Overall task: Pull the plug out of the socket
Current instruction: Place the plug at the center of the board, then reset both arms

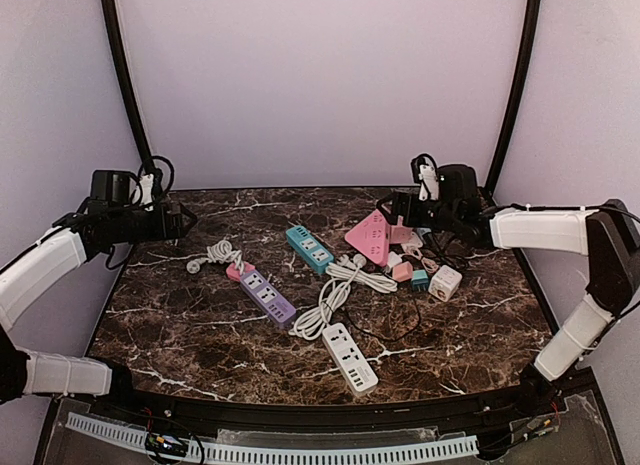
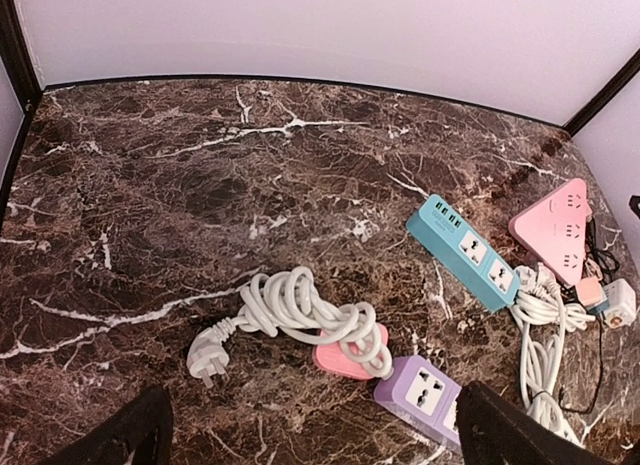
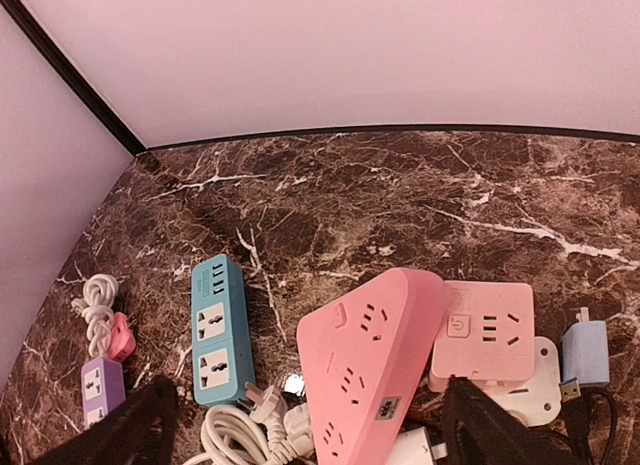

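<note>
Top: left pincer (image 1: 186, 221) and right pincer (image 1: 388, 207) hover over the surface (image 1: 200, 325), one at each side.
Left wrist: pincer wide apart; white plug (image 2: 207, 357) lies free, cord (image 2: 300, 310) coiled beside purple socket strip (image 2: 425, 393).
Right wrist: pincer apart above pink triangular strip (image 3: 365, 375); second plug (image 3: 265, 398) at teal strip (image 3: 215, 330) end, seating unclear.

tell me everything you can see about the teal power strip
The teal power strip is a long rectangular block, plastic by its look, lying flat on the marble table. Its top carries two white socket faces, both free of plugs, and a row of small USB ports at one end. A white cable bundle lies against the other end. It sits between the purple strip and the pink triangular strip, touching neither.
</note>
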